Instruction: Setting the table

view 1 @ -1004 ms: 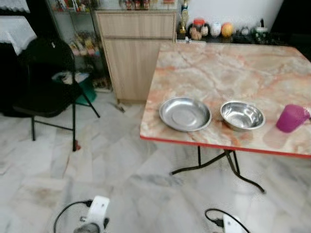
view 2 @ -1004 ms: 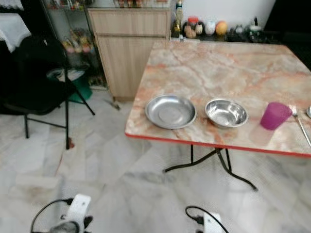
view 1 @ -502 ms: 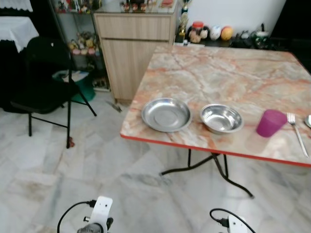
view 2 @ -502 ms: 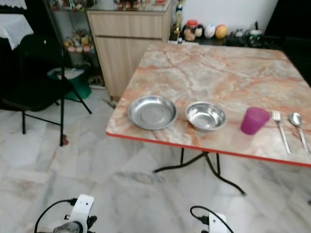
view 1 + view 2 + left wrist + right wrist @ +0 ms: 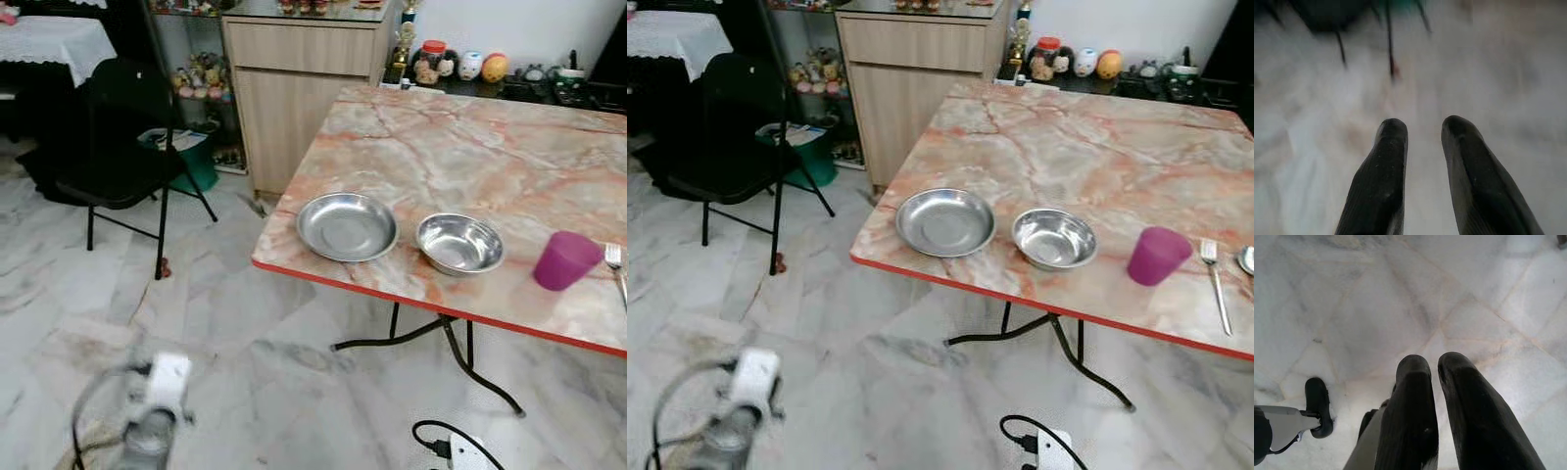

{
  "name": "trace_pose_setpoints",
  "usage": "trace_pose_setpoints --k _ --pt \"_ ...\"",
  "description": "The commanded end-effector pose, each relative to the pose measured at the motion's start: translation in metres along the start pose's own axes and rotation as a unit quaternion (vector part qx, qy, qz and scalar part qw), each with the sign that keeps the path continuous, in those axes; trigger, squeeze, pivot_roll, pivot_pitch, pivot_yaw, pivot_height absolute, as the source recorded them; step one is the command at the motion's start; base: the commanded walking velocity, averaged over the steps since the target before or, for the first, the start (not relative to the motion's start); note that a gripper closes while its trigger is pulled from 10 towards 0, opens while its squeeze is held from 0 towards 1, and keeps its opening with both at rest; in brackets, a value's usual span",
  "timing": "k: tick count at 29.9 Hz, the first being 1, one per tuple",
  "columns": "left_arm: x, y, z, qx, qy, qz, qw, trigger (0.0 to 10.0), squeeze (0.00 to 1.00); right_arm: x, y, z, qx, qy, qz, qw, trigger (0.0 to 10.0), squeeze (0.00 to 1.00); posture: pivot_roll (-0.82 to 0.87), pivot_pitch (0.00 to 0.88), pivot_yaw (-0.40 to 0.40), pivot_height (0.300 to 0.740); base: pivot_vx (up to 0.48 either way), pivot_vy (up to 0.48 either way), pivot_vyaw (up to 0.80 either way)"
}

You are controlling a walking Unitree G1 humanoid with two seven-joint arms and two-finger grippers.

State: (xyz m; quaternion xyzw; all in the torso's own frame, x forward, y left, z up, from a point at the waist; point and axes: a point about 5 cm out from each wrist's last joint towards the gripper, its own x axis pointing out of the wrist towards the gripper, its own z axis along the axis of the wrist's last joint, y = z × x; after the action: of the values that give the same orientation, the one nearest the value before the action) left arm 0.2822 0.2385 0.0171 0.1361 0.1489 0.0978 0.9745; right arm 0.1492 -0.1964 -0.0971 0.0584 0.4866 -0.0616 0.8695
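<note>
A marble-topped table (image 5: pixel 470 147) with a red edge stands ahead on my right. Near its front edge, from left to right, are a steel plate (image 5: pixel 347 226), a steel bowl (image 5: pixel 459 244) and a purple cup (image 5: pixel 565 260). A fork (image 5: pixel 1215 284) and a spoon (image 5: pixel 1247 258) lie to the right of the cup. Both arms hang low over the floor, far from the table. My left gripper (image 5: pixel 1424 128) has a gap between its fingers and holds nothing. My right gripper (image 5: pixel 1434 366) points at the floor tiles with its fingers together.
A black folding chair (image 5: pixel 118 147) stands to the left, and a wooden cabinet (image 5: pixel 294 88) behind the table's far left corner. Jars and ornaments (image 5: pixel 460 67) line a shelf behind the table. White marble floor (image 5: pixel 274 372) lies between me and the table.
The camera has shifted, so the table sits slightly further right in the picture. My left arm has swung left and up and is now blurred.
</note>
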Motion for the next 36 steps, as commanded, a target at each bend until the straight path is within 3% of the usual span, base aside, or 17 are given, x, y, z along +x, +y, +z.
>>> trace_pose_setpoints --k 1,5,8,10,12,18,27,36 --pt "0.007 -0.001 0.027 -0.019 -0.061 -0.001 0.998 10.0 0.0 -0.001 -0.002 -0.004 -0.006 0.006 -0.002 1.0 10.0 0.0 0.07 0.0 -0.027 0.74 0.0 0.0 0.0" --pt "0.015 -0.011 0.098 -0.044 -0.2 -0.046 0.978 10.0 0.0 -0.001 -0.003 -0.004 -0.005 0.004 -0.003 1.0 10.0 0.0 0.07 0.0 -0.026 0.74 0.0 0.0 0.0" --pt "0.014 -0.018 0.111 -0.046 -0.223 -0.066 0.971 10.0 0.0 -0.001 -0.003 -0.004 0.003 -0.001 -0.004 1.0 10.0 0.0 0.07 0.0 -0.023 0.74 0.0 0.0 0.0" --pt "0.01 -0.036 0.125 -0.037 -0.251 -0.11 0.961 10.0 0.0 -0.001 -0.003 -0.003 0.008 -0.005 -0.006 1.0 10.0 0.0 0.06 0.0 -0.019 0.74 0.0 0.0 0.0" --pt "0.007 -0.046 0.13 -0.055 -0.255 -0.129 0.957 10.0 0.0 -0.001 -0.004 -0.003 0.007 -0.004 -0.009 1.0 10.0 0.0 0.06 0.0 -0.017 0.74 0.0 0.0 0.0" --pt "0.002 -0.05 0.133 -0.082 -0.252 -0.137 0.954 10.0 0.0 -0.001 -0.006 -0.003 0.006 0.001 -0.019 1.0 10.0 0.0 0.05 0.0 -0.018 0.74 0.0 0.0 -0.57" --pt "-0.002 -0.051 0.136 -0.078 -0.253 -0.154 0.952 10.0 0.0 -0.001 -0.004 -0.004 0.009 0.003 -0.019 1.0 10.0 0.0 0.06 0.0 -0.018 0.74 0.0 0.0 -0.7" --pt "-0.003 -0.051 0.141 -0.083 -0.25 -0.158 0.952 10.0 0.0 0.0 0.007 -0.007 0.004 0.005 -0.01 1.0 10.0 0.0 0.07 0.0 -0.019 0.74 0.0 0.0 -0.7"
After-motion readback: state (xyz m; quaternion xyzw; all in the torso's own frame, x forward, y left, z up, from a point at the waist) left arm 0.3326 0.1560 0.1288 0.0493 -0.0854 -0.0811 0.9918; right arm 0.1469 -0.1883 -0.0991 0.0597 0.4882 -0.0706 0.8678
